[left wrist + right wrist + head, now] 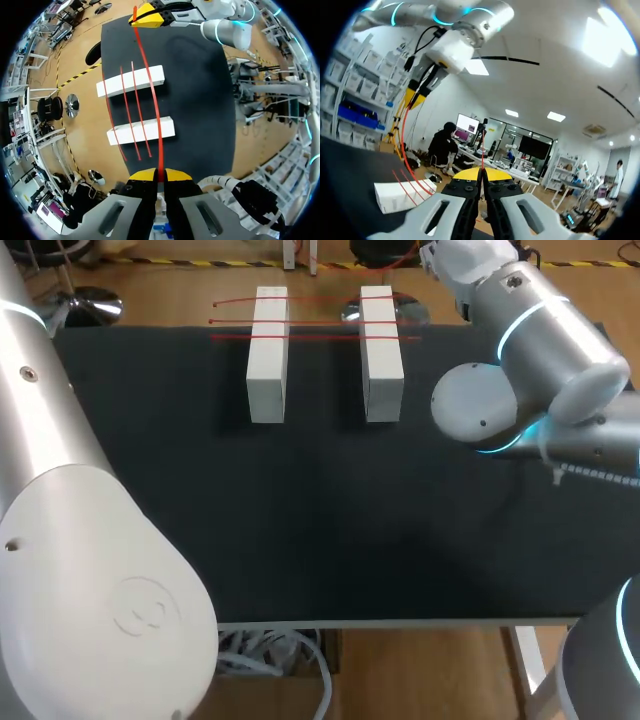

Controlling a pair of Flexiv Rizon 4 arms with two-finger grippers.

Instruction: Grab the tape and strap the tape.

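Between our two arms, one length of red tape point(160, 155) runs from the left jaws to the right jaws, each end pinched. The left jaws are closed narrow on it, the yellow fingertips point(144, 175) nearly meeting with only the thin band between them. The right jaws grip the other end the same way, their fingertips point(468, 174) pressed together on the tape. Seen from the left wrist, the tape passes over both white blocks on its way across. We cannot tell whether it touches them. From the right wrist it sags in a curve below the left jaws.

On the black surface point(320, 520) the left block point(268, 355) and the right block point(381, 352) stand side by side near the far edge, apart from each other. Three red strips point(310, 320) already lie across their tops, bridging the gap. Our left arm point(80, 540) fills the near left of the head view, and our right arm point(540, 350) comes in at the far right.
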